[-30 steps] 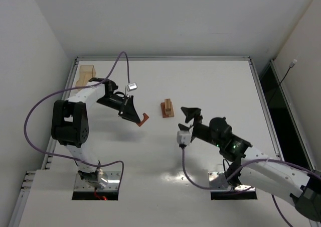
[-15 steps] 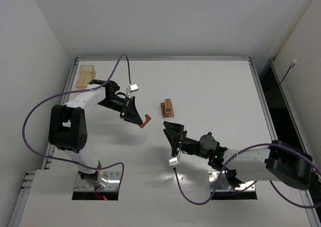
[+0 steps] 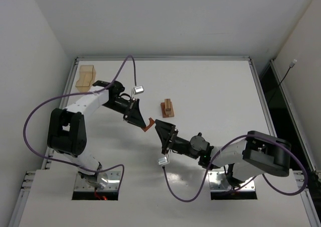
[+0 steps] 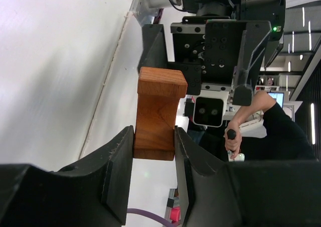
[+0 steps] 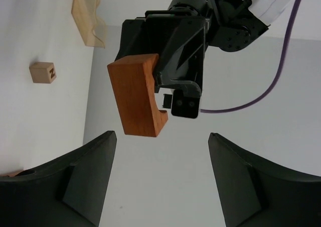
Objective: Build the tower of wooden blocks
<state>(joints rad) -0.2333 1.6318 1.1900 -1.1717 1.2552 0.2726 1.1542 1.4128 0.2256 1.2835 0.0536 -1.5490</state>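
Note:
My left gripper is shut on the reddish-brown arch piece and holds it above the table, left of centre. In the left wrist view the arch piece sits clamped between the two fingers. My right gripper is wide open and empty, pointing at the arch piece from close by. In the right wrist view the arch piece hangs just beyond the open fingers. A small stack of wooden blocks stands on the table behind. A tan cube marked N lies apart.
The translucent amber box stands at the table's far left corner and shows in the right wrist view. A raised rim runs round the table. Purple cables trail from both wrists.
My right gripper has swung left and turned to face the arch piece. My left gripper has carried the arch piece a little right, toward it.

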